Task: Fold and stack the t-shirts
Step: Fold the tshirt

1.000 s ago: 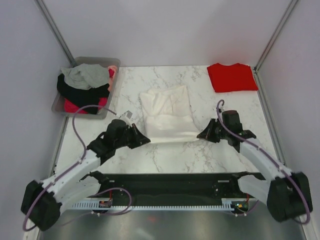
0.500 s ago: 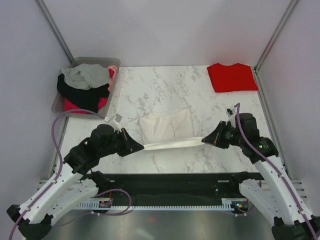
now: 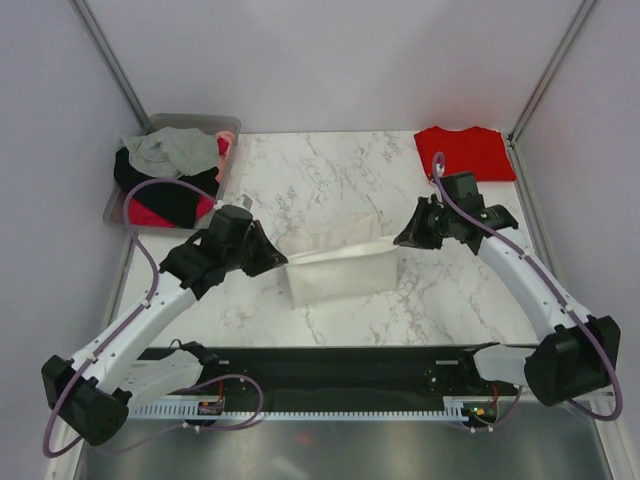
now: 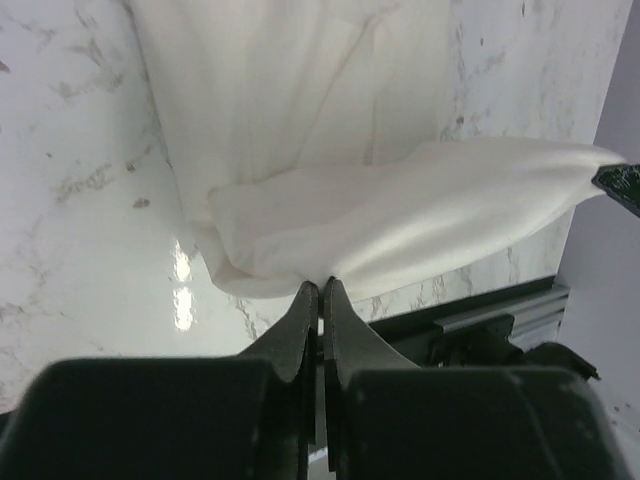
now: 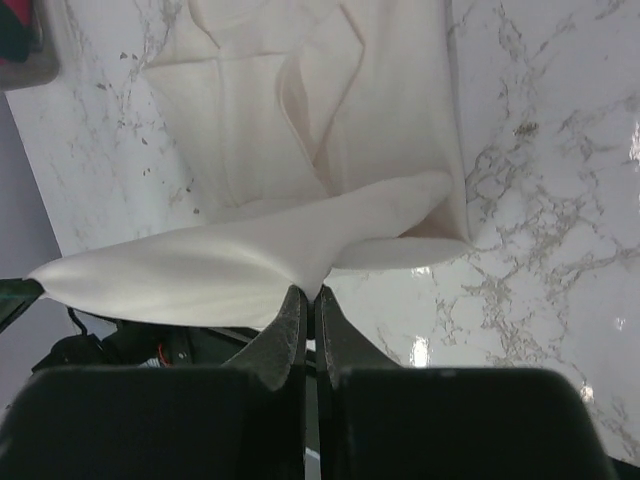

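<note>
- Mid-fold: left gripper point(image 3: 282, 261) and right gripper point(image 3: 401, 240) each pinch shut on the cream t-shirt point(image 3: 340, 275), its lifted edge stretched between the fingers.
- The red t-shirt point(image 3: 462, 153) lies folded beyond the right fingers; stacking is not yet done.
- Wrist views show the layers under the pinched edge; only the overhead view shows the red shirt and the whole clothes bin point(image 3: 200, 119).

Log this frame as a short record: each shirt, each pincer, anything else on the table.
white shirt: cream-white cloth t-shirt, mid-table, partly folded, top layer lifted and stretched between both arms
left arm: left pincer shut on that layer's left end
right arm: right pincer shut on its right end
red shirt: plain bright red t-shirt, folded, far right corner, untouched
other: grey plastic bin heaped with mixed clothes, far left
surface: white marble tabletop
</note>
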### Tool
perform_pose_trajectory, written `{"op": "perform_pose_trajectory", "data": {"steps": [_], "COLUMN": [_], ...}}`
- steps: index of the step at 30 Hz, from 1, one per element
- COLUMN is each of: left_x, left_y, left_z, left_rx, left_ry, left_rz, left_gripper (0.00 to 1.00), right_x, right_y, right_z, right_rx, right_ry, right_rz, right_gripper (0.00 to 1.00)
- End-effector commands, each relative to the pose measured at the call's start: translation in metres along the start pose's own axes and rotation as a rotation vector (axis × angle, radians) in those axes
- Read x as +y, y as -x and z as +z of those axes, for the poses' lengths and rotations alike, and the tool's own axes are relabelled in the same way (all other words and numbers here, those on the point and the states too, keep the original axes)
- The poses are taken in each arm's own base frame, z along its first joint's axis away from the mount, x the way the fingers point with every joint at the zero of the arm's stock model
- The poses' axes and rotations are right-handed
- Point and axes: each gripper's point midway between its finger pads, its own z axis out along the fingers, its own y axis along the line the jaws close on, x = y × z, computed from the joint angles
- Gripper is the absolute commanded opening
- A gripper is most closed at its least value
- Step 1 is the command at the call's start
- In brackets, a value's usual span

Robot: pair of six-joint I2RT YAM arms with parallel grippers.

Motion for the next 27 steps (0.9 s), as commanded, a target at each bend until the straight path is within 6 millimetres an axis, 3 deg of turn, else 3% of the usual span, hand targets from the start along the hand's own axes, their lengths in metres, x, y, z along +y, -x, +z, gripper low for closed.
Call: {"op": "perform_pose_trajectory", "data": {"steps": [1,6,15,19,27], "left_x": [0.019,0.033,0.045,0.063,0.087], "left_y": [0.040,0.054,0.100,0.104,0.106], "left_z": [0.008,0.042,0.085,0.115,0.150], "left_rx": [-0.092,-0.037,-0.043,0.014,0.065], "left_ry": [0.081,0.113,0.154,0.190,0.218], "left_rz": [0.059,0.034,0.014,-0.006,-0.037], "left_gripper": [0.02,0.02,0.02,0.02,0.02], "right_x": [0.000,-0.003,-0.005,-0.006,-0.015], "right_y": [0.051,0.069,0.110,0.117,0.126], "right_z": [0.007,0.040,0.094,0.117,0.155], "right_rx": [-0.143,-0.114,-0.110,-0.085,-0.050], "right_ry": [-0.060,-0.091,-0.131,-0.133,-0.147], "right_rz": [-0.080,-0.083,-0.097,-0.095,-0.092], "right_gripper": [0.00,0.00,0.00,0.00,0.00]}}
